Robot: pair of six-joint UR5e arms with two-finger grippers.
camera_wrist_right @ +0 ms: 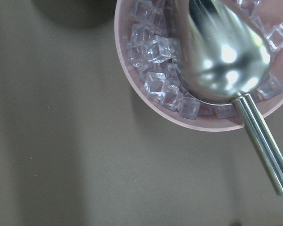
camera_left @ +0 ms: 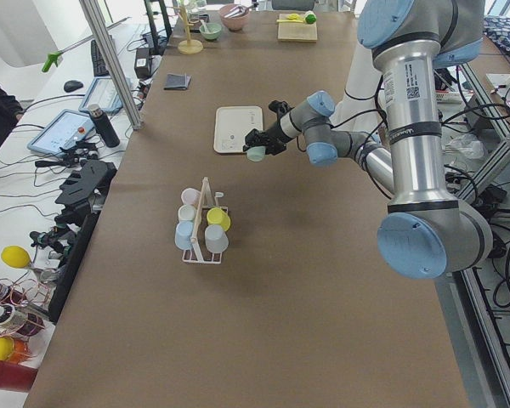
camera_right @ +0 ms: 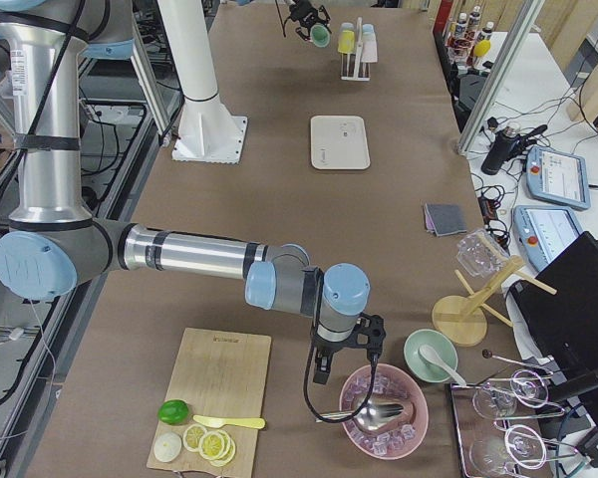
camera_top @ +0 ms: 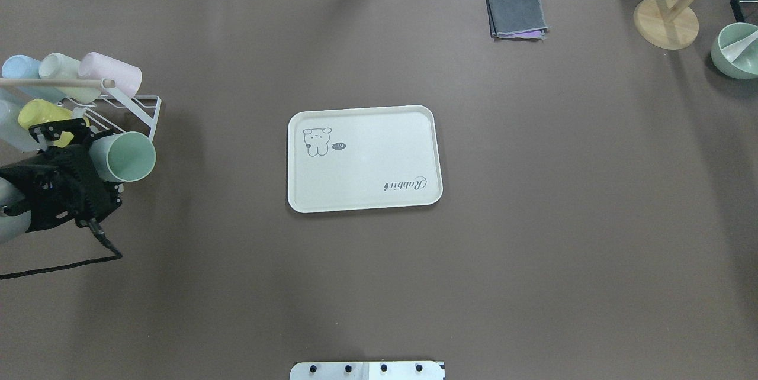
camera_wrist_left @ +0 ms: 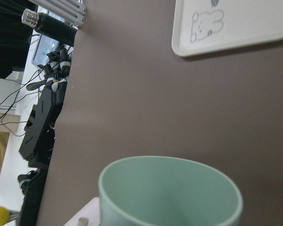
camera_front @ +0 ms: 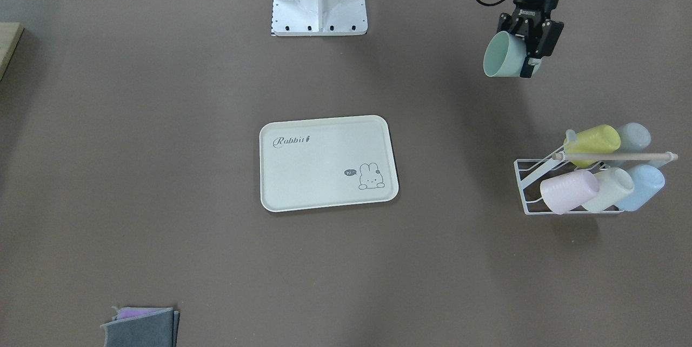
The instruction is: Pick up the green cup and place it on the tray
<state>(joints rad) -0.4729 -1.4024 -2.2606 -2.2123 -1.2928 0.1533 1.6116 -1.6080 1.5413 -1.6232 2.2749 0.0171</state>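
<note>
The green cup [camera_front: 503, 55] is a pale mint tumbler lying on its side in my left gripper [camera_front: 520, 52], which is shut on it and holds it above the table, mouth toward the tray. It also shows in the overhead view [camera_top: 127, 157] and fills the bottom of the left wrist view [camera_wrist_left: 170, 193]. The cream-white tray [camera_front: 324, 163] with "Rabbit" script lies bare at the table's middle [camera_top: 367, 161], well apart from the cup. My right gripper [camera_right: 324, 373] hangs by a pink ice bowl far off; it is open.
A white wire rack [camera_front: 527, 185] holding several pastel cups stands beside the left gripper [camera_top: 95, 158]. A folded grey cloth [camera_top: 516, 15], a wooden stand [camera_top: 666, 22] and a green bowl [camera_top: 737, 51] sit at the far side. The pink bowl's rim [camera_wrist_right: 146, 94] holds ice and a metal scoop.
</note>
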